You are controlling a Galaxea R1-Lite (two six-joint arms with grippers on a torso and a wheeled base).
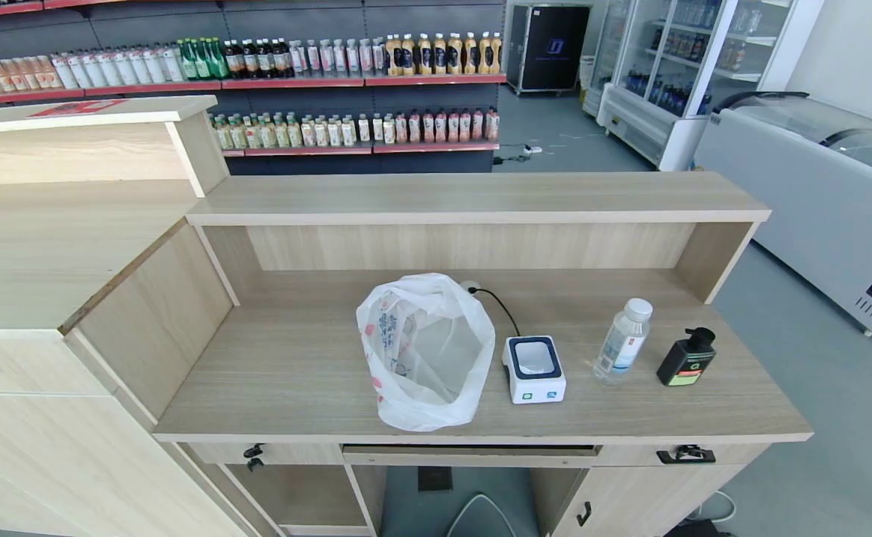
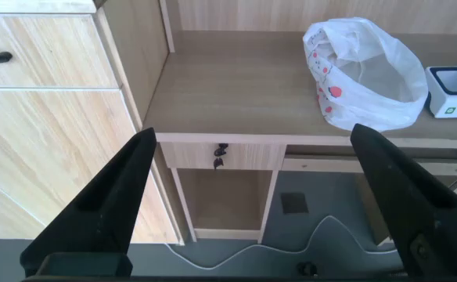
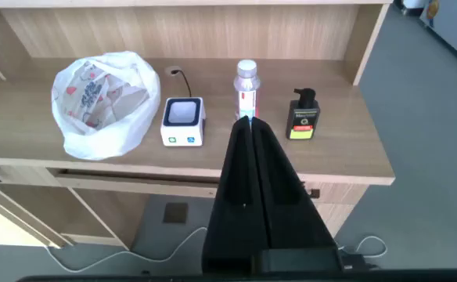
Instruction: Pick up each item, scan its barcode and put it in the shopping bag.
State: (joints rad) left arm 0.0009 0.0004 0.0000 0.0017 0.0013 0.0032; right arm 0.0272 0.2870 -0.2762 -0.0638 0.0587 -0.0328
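Note:
A white plastic shopping bag (image 1: 426, 350) (image 2: 365, 74) (image 3: 103, 100) stands open on the wooden counter (image 1: 294, 373). Right of it sits a white barcode scanner (image 1: 533, 368) (image 3: 183, 121) (image 2: 453, 90) with a black cable. Further right stand a clear water bottle (image 1: 623, 340) (image 3: 246, 90) with a white cap and a black pump bottle (image 1: 686, 359) (image 3: 303, 116). My left gripper (image 2: 252, 196) hangs open above and in front of the counter's left end. My right gripper (image 3: 252, 168) is shut, held off the counter's front edge in line with the water bottle.
A raised shelf (image 1: 473, 198) runs along the back of the counter, with side walls at both ends. A taller cabinet (image 1: 55, 246) stands at the left. Drawers with black handles (image 1: 685, 453) sit under the counter edge. Store shelves and freezers lie beyond.

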